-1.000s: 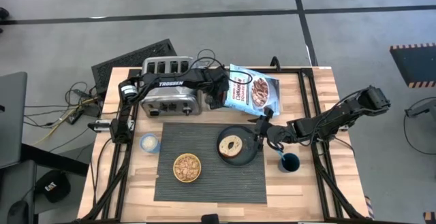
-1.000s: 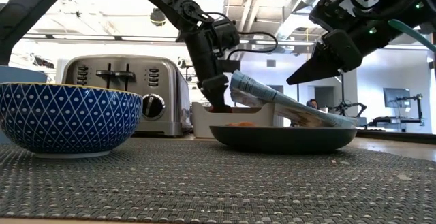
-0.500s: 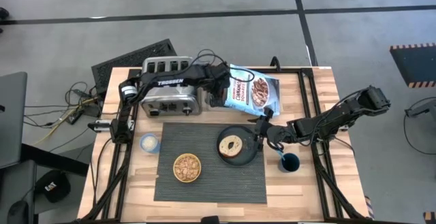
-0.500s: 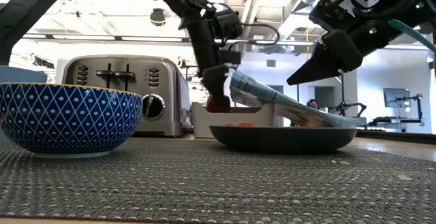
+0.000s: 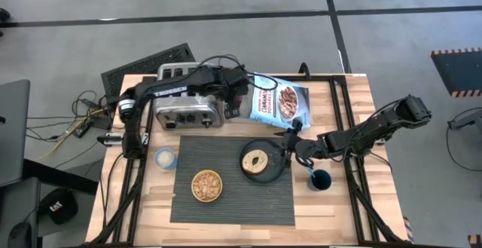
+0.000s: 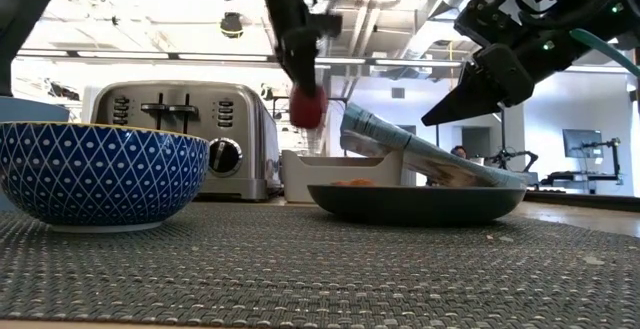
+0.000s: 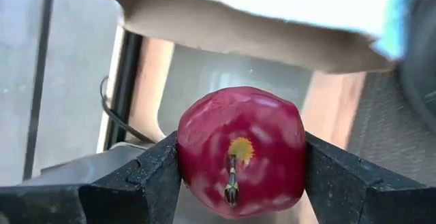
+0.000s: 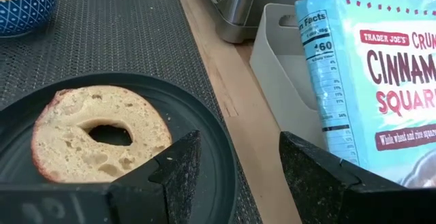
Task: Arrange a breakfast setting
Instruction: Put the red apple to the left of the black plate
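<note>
A red apple [image 7: 240, 149] hangs in the air between the toaster and the cereal box, with my left gripper [image 5: 239, 102] shut on it; the low view shows the apple [image 6: 307, 107] well above the table. On the dark ribbed placemat [image 5: 226, 203] stand a blue-patterned bowl [image 6: 95, 174] of cereal and a dark plate [image 5: 275, 171] carrying a bagel half [image 8: 102, 132]. A dark blue cup [image 5: 320, 179] stands on the wood right of the mat. My right gripper [image 8: 238, 176] hovers open over the plate's right rim, touching nothing. My left gripper pinches the apple's two opposite sides [image 7: 187, 149] between its two fingers [image 7: 153, 176]. The fingers slant steeply down from above. The stem end [image 7: 235, 159] faces back toward the wrist. The apple is lifted clear of the table and everything on it.
A four-slot steel toaster [image 5: 184, 97] stands at the far left. A blue cinnamon cereal box [image 5: 279, 101] leans in a white bin [image 8: 276, 54] at the far middle. A small pale round tub [image 5: 164, 157] sits left of the mat. The mat's near part is bare.
My left gripper has risen with the apple, drawing slightly toward the toaster. The apple, low beside the white bin a second ago, now hangs beside the toaster, at about the height of its top. The grip on it has kept the same.
</note>
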Robot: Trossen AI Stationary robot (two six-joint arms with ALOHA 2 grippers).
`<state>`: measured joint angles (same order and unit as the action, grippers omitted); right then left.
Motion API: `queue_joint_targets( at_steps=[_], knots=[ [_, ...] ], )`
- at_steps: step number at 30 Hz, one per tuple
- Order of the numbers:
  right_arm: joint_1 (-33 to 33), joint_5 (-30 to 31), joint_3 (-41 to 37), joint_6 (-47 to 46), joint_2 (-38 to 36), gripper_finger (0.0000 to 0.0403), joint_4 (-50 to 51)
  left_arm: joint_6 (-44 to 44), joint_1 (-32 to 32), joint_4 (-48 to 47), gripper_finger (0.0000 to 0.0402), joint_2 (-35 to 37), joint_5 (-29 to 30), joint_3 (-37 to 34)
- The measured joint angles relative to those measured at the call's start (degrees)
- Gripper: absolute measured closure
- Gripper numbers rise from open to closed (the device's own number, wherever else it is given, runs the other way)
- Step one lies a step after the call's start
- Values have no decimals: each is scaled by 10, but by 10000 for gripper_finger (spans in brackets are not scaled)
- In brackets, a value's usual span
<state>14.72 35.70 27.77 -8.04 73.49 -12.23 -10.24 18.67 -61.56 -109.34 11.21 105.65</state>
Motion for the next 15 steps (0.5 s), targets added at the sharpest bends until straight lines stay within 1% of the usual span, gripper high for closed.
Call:
queue_joint_targets(
  at_steps=[6,8,12,15],
  knots=[
    [4,-1,0,0,0,175,-1,38,-47,-30,165,55,-24,-1],
    [4,-1,0,0,0,175,-1,54,-71,-31,165,76,-31,-18],
    [7,-4,0,0,0,175,-2,97,-124,4,165,123,-21,-91],
    [6,-4,0,0,0,175,-2,125,-165,61,165,158,1,-164]
  ],
)
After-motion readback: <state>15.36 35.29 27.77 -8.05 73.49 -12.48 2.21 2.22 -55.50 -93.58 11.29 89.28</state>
